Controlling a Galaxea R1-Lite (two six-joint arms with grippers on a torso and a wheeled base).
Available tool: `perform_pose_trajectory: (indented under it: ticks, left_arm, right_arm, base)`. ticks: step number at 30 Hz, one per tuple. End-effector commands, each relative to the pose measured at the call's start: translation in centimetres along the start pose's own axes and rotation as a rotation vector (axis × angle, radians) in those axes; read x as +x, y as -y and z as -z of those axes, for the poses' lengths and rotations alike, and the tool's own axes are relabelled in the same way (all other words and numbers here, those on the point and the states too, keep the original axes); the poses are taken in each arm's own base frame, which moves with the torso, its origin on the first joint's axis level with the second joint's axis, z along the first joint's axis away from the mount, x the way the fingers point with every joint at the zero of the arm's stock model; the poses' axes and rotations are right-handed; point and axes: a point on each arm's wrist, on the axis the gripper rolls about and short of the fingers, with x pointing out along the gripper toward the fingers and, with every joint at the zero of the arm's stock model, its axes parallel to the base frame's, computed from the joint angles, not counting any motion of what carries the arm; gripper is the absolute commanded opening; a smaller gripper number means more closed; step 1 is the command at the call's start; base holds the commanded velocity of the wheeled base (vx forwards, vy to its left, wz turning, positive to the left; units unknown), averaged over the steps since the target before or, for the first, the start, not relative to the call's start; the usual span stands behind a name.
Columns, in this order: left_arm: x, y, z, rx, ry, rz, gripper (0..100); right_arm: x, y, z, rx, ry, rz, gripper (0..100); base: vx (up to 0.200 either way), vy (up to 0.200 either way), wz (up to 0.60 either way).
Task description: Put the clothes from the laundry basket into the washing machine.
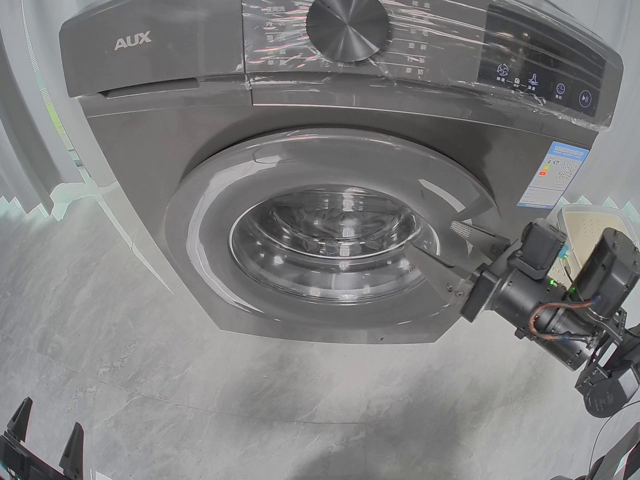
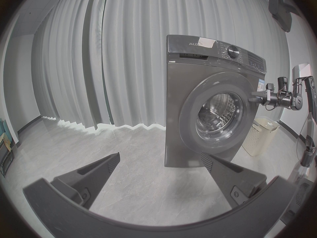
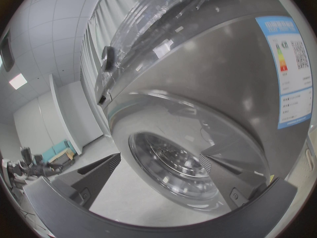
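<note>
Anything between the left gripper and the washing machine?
Only bare floor lies between the left gripper and the washing machine, seen in the left wrist view.

The washing machine (image 1: 320, 168) is standing on the floor (image 1: 200, 381) straight ahead of the right tool (image 1: 433, 237). That tool's tips are sitting just at the right-hand edge of the round door (image 1: 220, 235) in the machine's front; whether they are touching it cannot be told. The laundry basket (image 1: 590, 225) is standing on the floor to the right of that tool, just beside the machine's right side. The left tool (image 1: 50, 418) is hanging low and well apart from the machine, with the door lying ahead of it and to its right, across the floor. Curtains (image 2: 132, 66) are hanging behind the machine, beyond both tools.
</note>
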Motion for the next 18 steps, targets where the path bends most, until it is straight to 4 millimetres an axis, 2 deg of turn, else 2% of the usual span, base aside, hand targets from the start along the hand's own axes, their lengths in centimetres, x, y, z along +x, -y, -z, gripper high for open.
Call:
perform_pose_trajectory:
  ticks: [1, 3, 7, 9, 10, 12, 14, 15, 16, 17, 18]
  left_arm:
    - [0.0, 0.0, 0.5, 0.000, -0.005, -0.001, 100]
    - [0.0, 0.0, 0.5, 0.000, -0.003, -0.001, 100]
    - [0.0, 0.0, 0.5, 0.000, -0.003, -0.001, 100]
    - [0.0, 0.0, 0.5, -0.002, -0.003, -0.001, 100]
    - [0.0, 0.0, 0.5, -0.002, -0.005, -0.001, 100]
    - [0.0, 0.0, 0.5, -0.002, -0.005, -0.001, 100]
    - [0.0, 0.0, 0.5, -0.002, -0.005, -0.001, 100]
    - [0.0, 0.0, 0.5, 0.000, -0.005, -0.001, 100]
    - [0.0, 0.0, 0.5, 0.000, -0.003, -0.001, 100]
    - [0.0, 0.0, 0.5, 0.000, -0.003, -0.001, 100]
    - [0.0, 0.0, 0.5, 0.000, -0.003, -0.001, 100]
  right_arm:
    - [0.1, 1.0, -0.7, -0.029, 0.045, 0.056, 100]
    - [-1.8, 0.6, -0.5, -0.032, 0.017, 0.045, 100]
    - [-7.0, -0.1, 0.1, -0.046, -0.053, 0.005, 100]
    - [-11.5, -0.1, 0.4, -0.048, -0.077, -0.005, 100]
    - [-12.4, 0.0, 0.2, -0.042, -0.078, 0.003, 100]
    - [-15.2, 0.2, -0.6, -0.024, -0.086, 0.068, 100]
    - [-19.3, 0.3, -1.4, -0.035, -0.040, 0.126, 100]
    - [-21.1, 0.3, -1.2, -0.040, -0.033, 0.151, 100]
    - [-22.1, 0.4, -0.6, -0.049, -0.068, 0.186, 100]
    - [-22.1, 0.4, -0.6, -0.049, -0.068, 0.186, 100]
    - [-24.1, 0.4, 0.5, -0.059, -0.128, 0.290, 100]
  base:
    - [0.000, 0.000, 0.00]
    - [0.000, 0.000, 0.00]
    - [0.000, 0.000, 0.00]
    - [0.000, 0.000, 0.00]
    - [0.000, 0.000, 0.00]
    - [0.000, 0.000, 0.00]
    - [0.000, 0.000, 0.00]
    - [0.000, 0.000, 0.00]
    - [0.000, 0.000, 0.00]
    - [0.000, 0.000, 0.00]
    - [0.000, 0.000, 0.00]
